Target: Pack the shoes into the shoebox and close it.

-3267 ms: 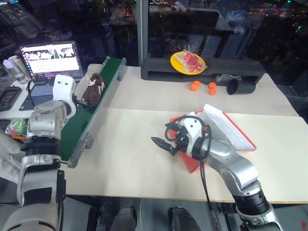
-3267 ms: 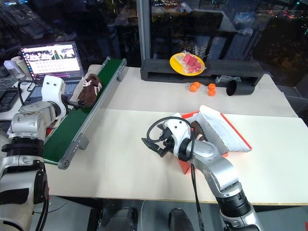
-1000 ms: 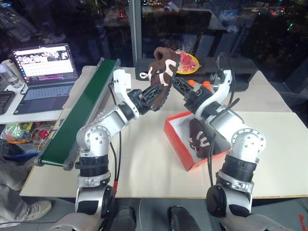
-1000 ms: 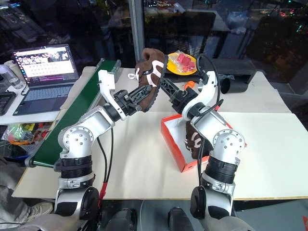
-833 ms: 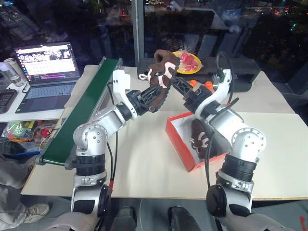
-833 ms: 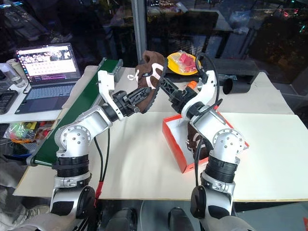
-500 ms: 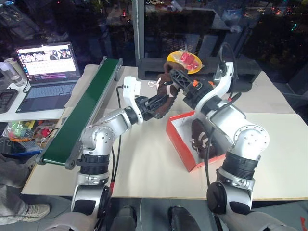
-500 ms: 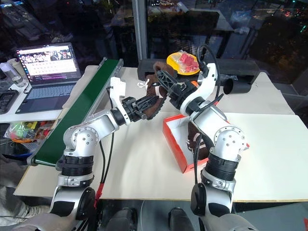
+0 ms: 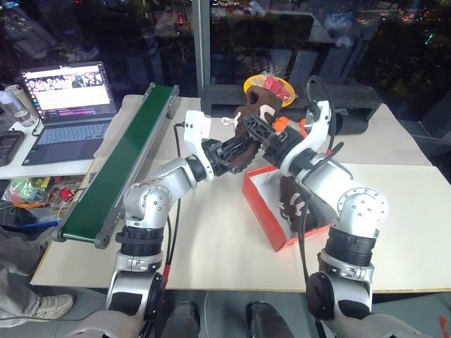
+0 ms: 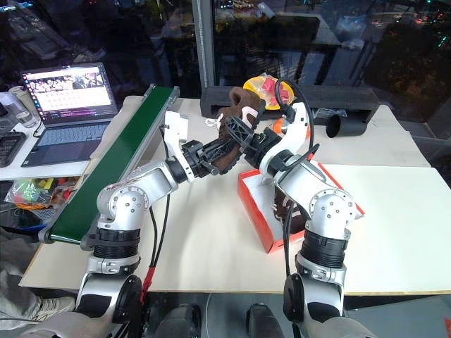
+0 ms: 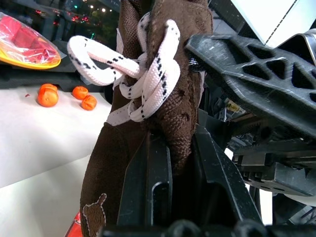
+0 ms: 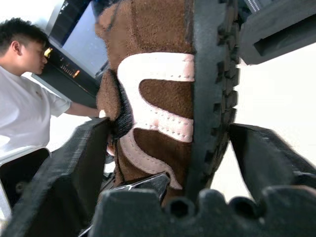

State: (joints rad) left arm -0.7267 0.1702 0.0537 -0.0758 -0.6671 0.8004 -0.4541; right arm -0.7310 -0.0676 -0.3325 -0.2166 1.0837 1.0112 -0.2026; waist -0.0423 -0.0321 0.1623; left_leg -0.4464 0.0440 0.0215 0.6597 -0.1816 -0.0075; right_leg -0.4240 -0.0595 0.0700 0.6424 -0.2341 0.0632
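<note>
- The shoe I am working [image 9: 255, 125] is held up in the air over the far left corner of the shoebox [image 9: 262, 211], well above the table [image 9: 204, 232]. It stands roughly on end, long axis running up and away from me, and the box lies just below and to the right of it.
- My left gripper [image 9: 229, 150] comes in from the left and is clamped tight on the shoe's upper by the laces; in its wrist view both fingers [image 11: 148, 182] pinch the fuzzy brown fabric.
- My right gripper [image 9: 257, 134] comes in from the right with the shoe between its jaws. In its wrist view the two fingers [image 12: 79, 163] stand apart either side of the sole, with gaps showing, so I judge it has not gripped yet.
- This looks like a handover. The right arm is the one nearer the box, so I reckon it should carry the shoe down.
- The shoe is soft and pile-covered, with pale flat laces [image 11: 133, 89], pink side trim and a dark ridged rubber sole [image 12: 210, 74]. I expect the upper to squash, the sole to hold firm.
- The other shoe [image 9: 292, 204] already lies inside the box, its long axis along the box's.
- The box is stiff red-orange card, white inside, open on top.
</note>
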